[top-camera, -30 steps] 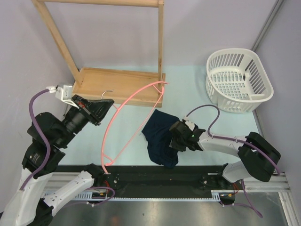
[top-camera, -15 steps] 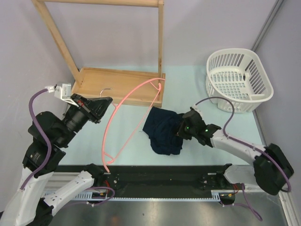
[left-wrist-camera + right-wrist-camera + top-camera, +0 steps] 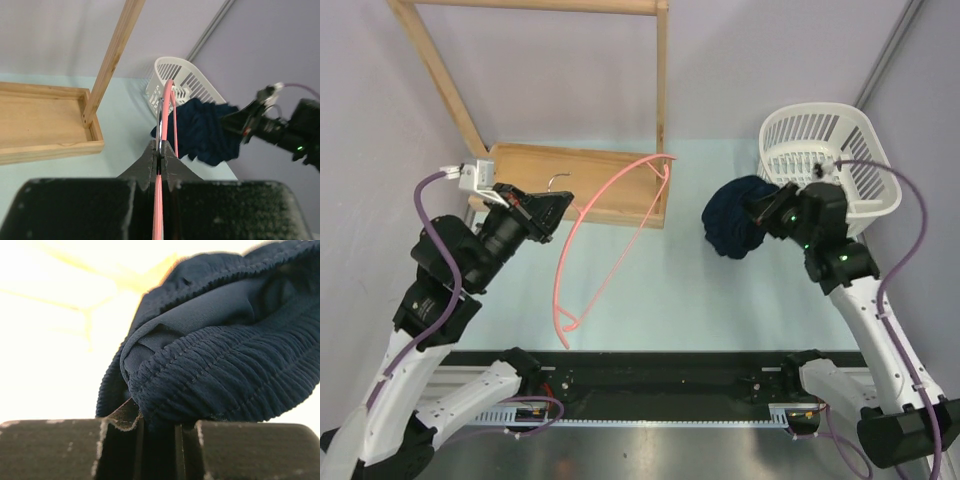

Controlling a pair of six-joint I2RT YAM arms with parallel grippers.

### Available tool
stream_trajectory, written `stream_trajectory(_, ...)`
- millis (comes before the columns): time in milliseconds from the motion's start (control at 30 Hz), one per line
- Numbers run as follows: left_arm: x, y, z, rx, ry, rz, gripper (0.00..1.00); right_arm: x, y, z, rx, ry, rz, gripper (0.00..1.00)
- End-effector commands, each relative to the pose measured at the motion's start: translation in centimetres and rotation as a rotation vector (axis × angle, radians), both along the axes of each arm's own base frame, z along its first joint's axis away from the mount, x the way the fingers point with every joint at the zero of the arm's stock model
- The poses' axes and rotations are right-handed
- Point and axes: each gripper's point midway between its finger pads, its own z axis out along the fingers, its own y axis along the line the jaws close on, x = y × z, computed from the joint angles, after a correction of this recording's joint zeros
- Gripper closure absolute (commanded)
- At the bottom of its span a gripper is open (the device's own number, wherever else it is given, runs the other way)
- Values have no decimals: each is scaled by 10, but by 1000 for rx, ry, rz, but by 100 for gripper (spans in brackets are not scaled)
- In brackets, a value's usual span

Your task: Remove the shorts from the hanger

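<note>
The dark navy shorts [image 3: 735, 215] hang bunched from my right gripper [image 3: 760, 208], which is shut on them and holds them in the air just left of the white basket [image 3: 865, 135]. They fill the right wrist view [image 3: 225, 350] and show in the left wrist view [image 3: 202, 130]. The thin pink-red hanger [image 3: 610, 225] is free of the shorts. My left gripper [image 3: 558, 205] is shut on it near its small metal hook [image 3: 556, 179]. The hanger runs between the jaws in the left wrist view [image 3: 161, 150].
The light wooden rack frame [image 3: 660, 90] with its tray base [image 3: 570, 180] stands at the back left. The white basket stands at the back right, also in the left wrist view [image 3: 187, 82]. Grey walls close in on both sides.
My right gripper has lifted the shorts off the table and carried them up and right toward the basket. My left gripper with the hanger has shifted slightly right and up.
</note>
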Motion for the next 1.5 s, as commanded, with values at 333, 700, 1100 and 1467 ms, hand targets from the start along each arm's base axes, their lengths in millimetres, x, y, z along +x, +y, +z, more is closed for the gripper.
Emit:
stream_trajectory(333,-11,10,34,31,-107,5,100,37,-129,236,-214,-491,-449,100)
stream_trajectory(700,-20,31,50,155,-188,59,100,132,-223,204,-272,-395,-696,100)
stream_trajectory(1100,-19,29,46,145,-181,54,100,167,-226,53,-168,143,-532,18)
stream_trajectory(1467,-17,13,42,103,-133,-10,100,93,-182,68,-194,134,-405,5)
